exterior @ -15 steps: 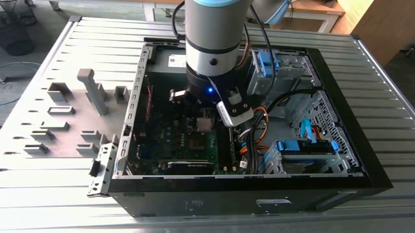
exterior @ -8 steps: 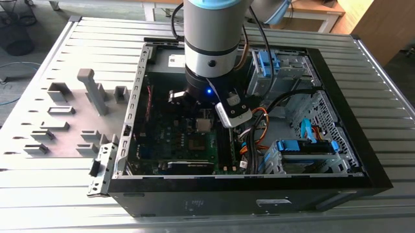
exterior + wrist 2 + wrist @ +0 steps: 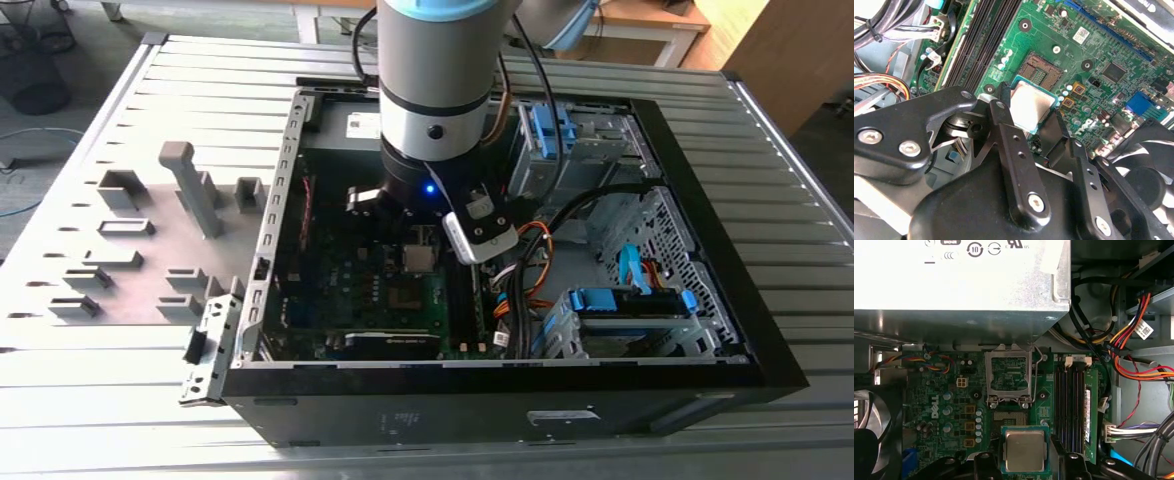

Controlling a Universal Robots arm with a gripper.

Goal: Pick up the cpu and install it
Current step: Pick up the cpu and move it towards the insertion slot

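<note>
White lettering is running across the green motherboard [image 3: 944,390] in the first wrist view. Dark round marks and symbols are showing on the silver power supply [image 3: 964,290] above it. A small white tag [image 3: 1144,330] is hanging on the coloured wires [image 3: 1126,336], its print too small to make out. In the exterior view a white label [image 3: 563,417] is sitting on the black case [image 3: 481,405], unreadable. Any marking on the cpu [image 3: 1025,450] is too faint to tell.
</note>
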